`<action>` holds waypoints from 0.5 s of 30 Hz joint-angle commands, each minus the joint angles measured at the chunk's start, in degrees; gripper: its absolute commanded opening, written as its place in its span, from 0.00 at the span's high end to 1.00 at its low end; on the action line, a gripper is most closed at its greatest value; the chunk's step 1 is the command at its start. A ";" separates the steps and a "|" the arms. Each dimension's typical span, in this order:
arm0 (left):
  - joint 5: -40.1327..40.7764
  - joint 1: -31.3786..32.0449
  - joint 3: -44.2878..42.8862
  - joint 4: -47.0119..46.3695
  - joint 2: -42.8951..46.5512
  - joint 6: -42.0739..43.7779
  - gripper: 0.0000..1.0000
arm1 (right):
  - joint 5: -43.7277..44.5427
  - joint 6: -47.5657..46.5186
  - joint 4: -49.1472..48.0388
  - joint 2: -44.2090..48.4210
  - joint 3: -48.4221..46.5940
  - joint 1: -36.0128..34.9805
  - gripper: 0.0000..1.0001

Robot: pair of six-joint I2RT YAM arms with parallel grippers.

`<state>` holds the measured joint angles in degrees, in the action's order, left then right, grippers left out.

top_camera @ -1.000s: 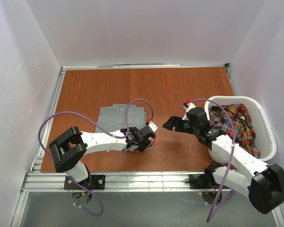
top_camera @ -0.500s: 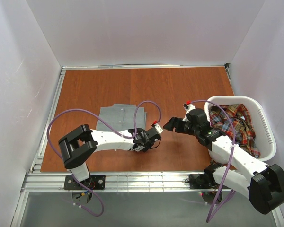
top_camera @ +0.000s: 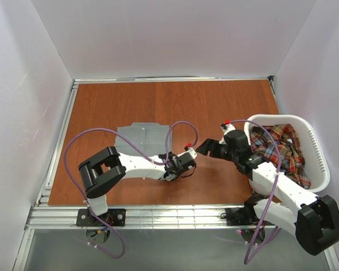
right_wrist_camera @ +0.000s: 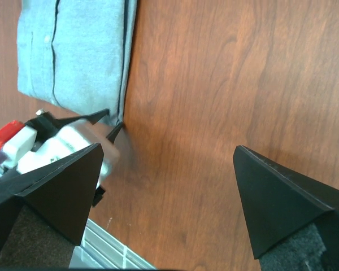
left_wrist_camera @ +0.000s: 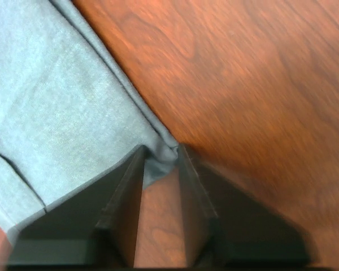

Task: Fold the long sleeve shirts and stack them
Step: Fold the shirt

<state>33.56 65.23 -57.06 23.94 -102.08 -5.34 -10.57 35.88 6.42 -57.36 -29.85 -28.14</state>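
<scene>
The grey shirt [top_camera: 142, 138] lies folded into a flat, soft rectangle of matte woven cloth, left of centre on the table [top_camera: 214, 107], whose top is glossy reddish wood grain. At the shirt's near right corner, the left gripper [left_wrist_camera: 161, 169] has its dark wedge-shaped fingers drawn narrow, pinching that corner. Farther right, the right gripper [right_wrist_camera: 166, 152] hovers above bare wood, its claw spread wide. The plaid shirt [top_camera: 279, 148], in red, navy and yellow, sits crumpled inside the white slotted plastic basket [top_camera: 319, 164] at the right edge.
</scene>
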 commanded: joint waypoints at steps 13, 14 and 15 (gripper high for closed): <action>-6.39 -1.16 1.42 1.63 8.64 -8.10 1.00 | -12.80 12.01 -19.58 -9.59 3.21 -0.86 0.09; -7.10 -1.25 2.03 1.54 9.53 -8.71 1.00 | -13.33 13.50 -21.43 -10.83 3.48 -1.39 0.08; -7.80 -1.25 2.30 1.46 11.27 -9.59 1.00 | -13.69 15.60 -25.36 -11.97 3.48 -1.65 0.04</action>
<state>29.52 63.48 -54.63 27.55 -97.84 -10.98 -19.70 45.10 -8.95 -66.02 -27.83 -28.40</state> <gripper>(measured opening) 0.005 0.925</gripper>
